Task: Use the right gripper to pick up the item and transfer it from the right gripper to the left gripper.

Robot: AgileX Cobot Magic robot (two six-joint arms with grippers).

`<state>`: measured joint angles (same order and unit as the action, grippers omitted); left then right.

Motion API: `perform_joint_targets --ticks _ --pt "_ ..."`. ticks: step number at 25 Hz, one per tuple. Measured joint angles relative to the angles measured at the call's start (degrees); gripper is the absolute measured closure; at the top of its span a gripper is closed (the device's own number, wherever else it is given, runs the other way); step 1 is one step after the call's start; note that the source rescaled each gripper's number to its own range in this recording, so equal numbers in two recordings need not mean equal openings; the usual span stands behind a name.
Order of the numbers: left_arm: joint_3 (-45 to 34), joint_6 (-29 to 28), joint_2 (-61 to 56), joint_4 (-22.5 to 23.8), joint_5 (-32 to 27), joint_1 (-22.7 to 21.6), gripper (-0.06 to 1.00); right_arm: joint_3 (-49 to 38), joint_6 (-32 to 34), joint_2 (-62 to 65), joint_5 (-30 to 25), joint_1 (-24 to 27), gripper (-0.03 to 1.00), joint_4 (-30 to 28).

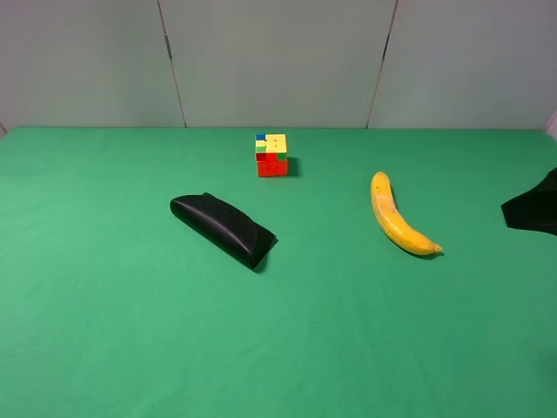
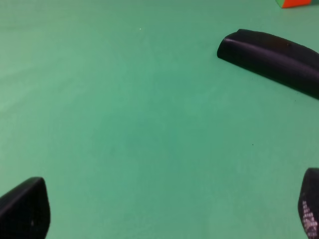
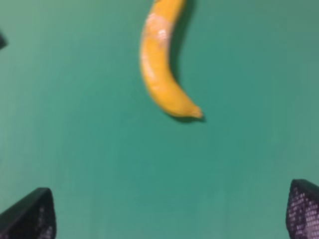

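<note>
A curved yellow banana (image 1: 396,218) lies on the green table right of centre. It also shows in the right wrist view (image 3: 160,64), apart from the fingers. My right gripper (image 3: 172,211) is open and empty, its two black fingertips wide apart with the banana ahead of them. Only a black part of the right arm (image 1: 533,209) shows at the right edge of the high view. My left gripper (image 2: 167,211) is open and empty over bare cloth, out of the high view.
A black oblong pouch (image 1: 223,228) lies left of centre and also shows in the left wrist view (image 2: 271,59). A multicoloured puzzle cube (image 1: 271,154) stands at the back middle, its corner showing in the left wrist view (image 2: 297,3). A grey wall bounds the far edge.
</note>
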<state>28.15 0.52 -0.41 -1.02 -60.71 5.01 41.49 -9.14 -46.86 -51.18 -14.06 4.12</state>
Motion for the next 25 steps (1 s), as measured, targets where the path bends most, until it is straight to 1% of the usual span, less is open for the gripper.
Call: perform_joint_targets --ticks 5,10,19,25 --pt "0.0 0.0 0.0 0.0 0.0 0.0 -0.06 0.0 -0.2 -8.6 4.3 -4.1 -0.03 0.1" --pt "0.0 0.0 0.0 0.0 0.0 0.0 -0.06 0.0 -0.5 -16.2 8.7 -6.1 -0.03 0.1" --pt "0.0 0.0 0.0 0.0 0.0 0.0 -0.06 0.1 -0.7 -30.2 18.2 -6.7 -0.03 -0.7" --pt "0.0 0.0 0.0 0.0 0.0 0.0 -0.06 0.2 -0.7 -38.8 22.5 -6.7 -0.03 -1.8"
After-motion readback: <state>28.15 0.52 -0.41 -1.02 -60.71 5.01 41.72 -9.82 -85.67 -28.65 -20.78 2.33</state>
